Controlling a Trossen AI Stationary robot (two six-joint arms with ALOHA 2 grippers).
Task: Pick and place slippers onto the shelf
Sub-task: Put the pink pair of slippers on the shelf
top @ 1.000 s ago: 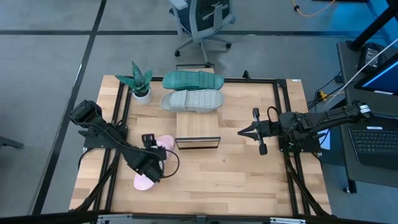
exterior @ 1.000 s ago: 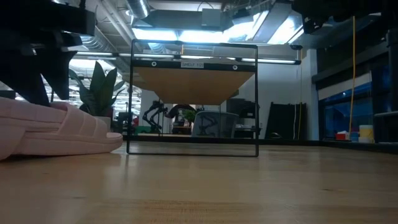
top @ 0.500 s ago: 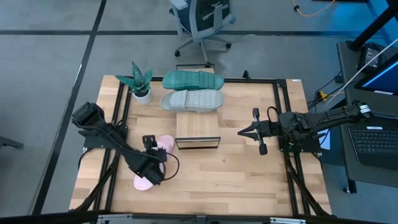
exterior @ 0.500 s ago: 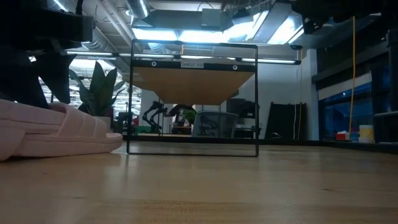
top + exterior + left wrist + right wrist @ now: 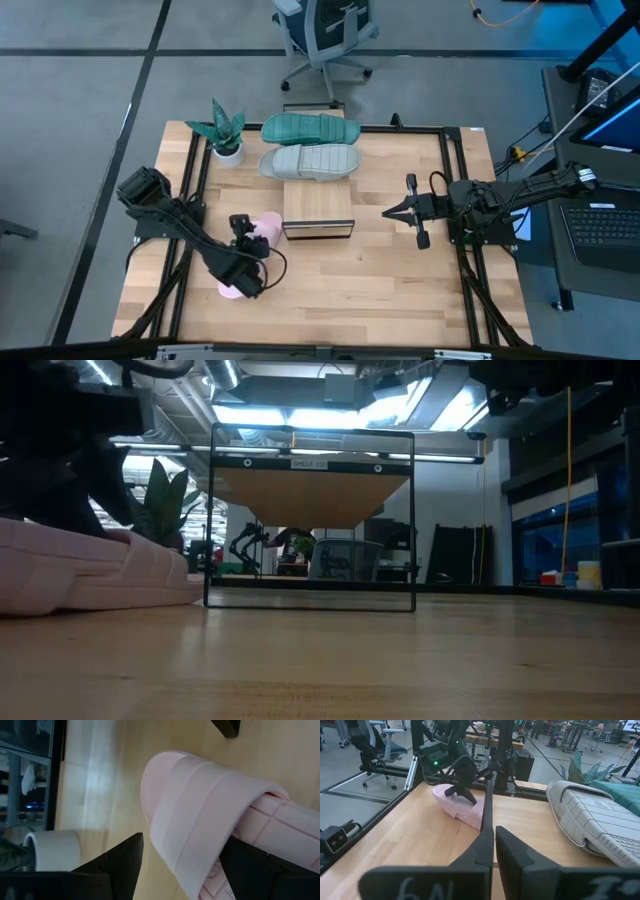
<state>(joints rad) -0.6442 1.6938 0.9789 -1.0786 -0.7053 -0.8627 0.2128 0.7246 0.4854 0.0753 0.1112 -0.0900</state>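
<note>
The pale pink slipper (image 5: pixel 268 224) lies sole down on the table, left of the shelf (image 5: pixel 318 203), and in the low view the pink slipper (image 5: pixel 90 570) shows at the left. My left gripper (image 5: pixel 246 256) is down over it and open, with the arched strap (image 5: pixel 200 815) between its fingers. The light grey slipper (image 5: pixel 310 161) rests on top of the shelf, toward its far end. The teal green slipper (image 5: pixel 310 128) lies just beyond it. My right gripper (image 5: pixel 388 212) is shut and hovers right of the shelf, touching nothing. My left gripper comes at the pink slipper slanting down from above and straddles its strap. One finger (image 5: pixel 260 865) lies against the strap's open edge (image 5: pixel 237 837). The other finger (image 5: pixel 120 865) stands apart from the strap's outer side, with bare wood between. The slipper stays flat on the table.
A small potted plant (image 5: pixel 227 148) stands at the far left corner. A black frame rail (image 5: pixel 195 175) runs along the table's left side and another (image 5: pixel 455 180) along its right. Bare wood (image 5: pixel 360 285) spreads in front of the shelf. An office chair (image 5: pixel 320 35) is beyond the table.
My left gripper has sunk lower over the pink slipper and drifted slightly toward the shelf. In the low view the slipper's toe end has shifted a little toward the shelf and its outline has flattened.
</note>
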